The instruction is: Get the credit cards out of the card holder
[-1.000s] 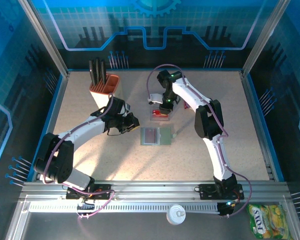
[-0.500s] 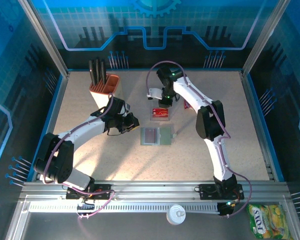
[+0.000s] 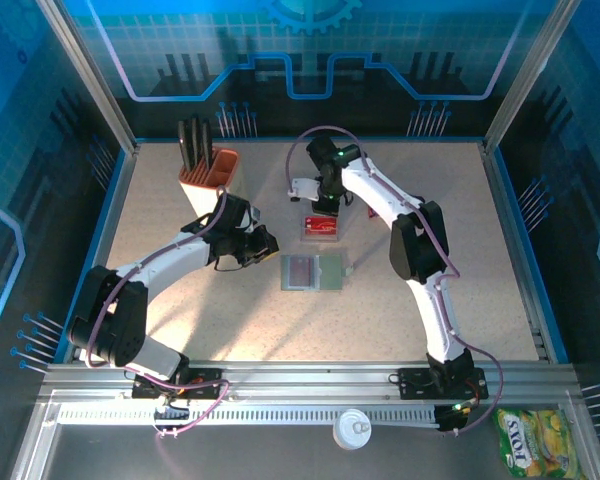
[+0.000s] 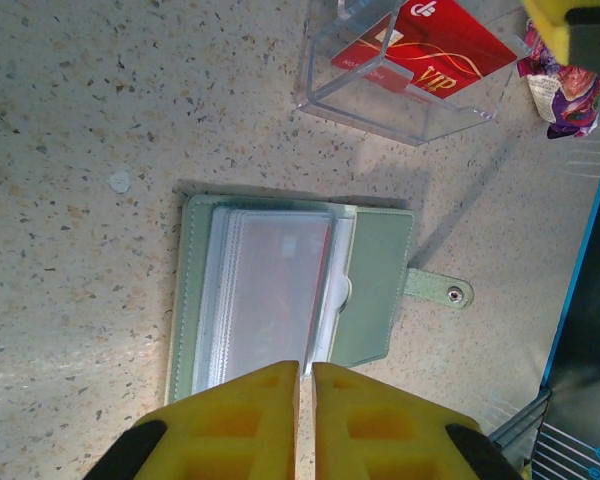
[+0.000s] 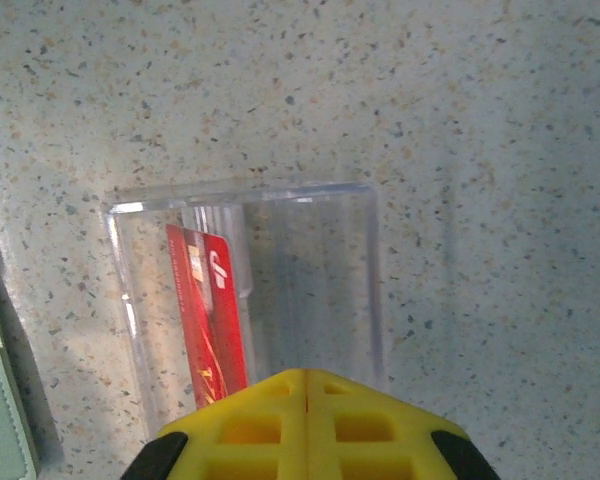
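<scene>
The card holder [image 3: 315, 271] lies open on the table, grey-green with clear sleeves [image 4: 270, 290] and a snap tab [image 4: 438, 290]. A faint reddish tint shows through the sleeves. One red credit card [image 3: 321, 225] [image 4: 430, 45] [image 5: 210, 310] lies inside a clear plastic box [image 5: 250, 290] just beyond the holder. My left gripper [image 3: 270, 243] [image 4: 305, 372] is slightly open, with its tips over the holder's near edge and nothing visible between them. My right gripper [image 3: 326, 203] [image 5: 308, 378] is shut and empty, hovering at the far side of the box.
An orange-and-cream cup [image 3: 208, 170] with black pens stands at the back left. A crinkly pink pouch [image 4: 565, 90] lies right of the clear box. A yellow snack bag [image 3: 533, 440] and a white round lid [image 3: 352, 428] sit on the near rail, off the table.
My right gripper has drawn back from over the clear box toward the far side, and its jaws have closed. The left arm and the card holder have not moved.
</scene>
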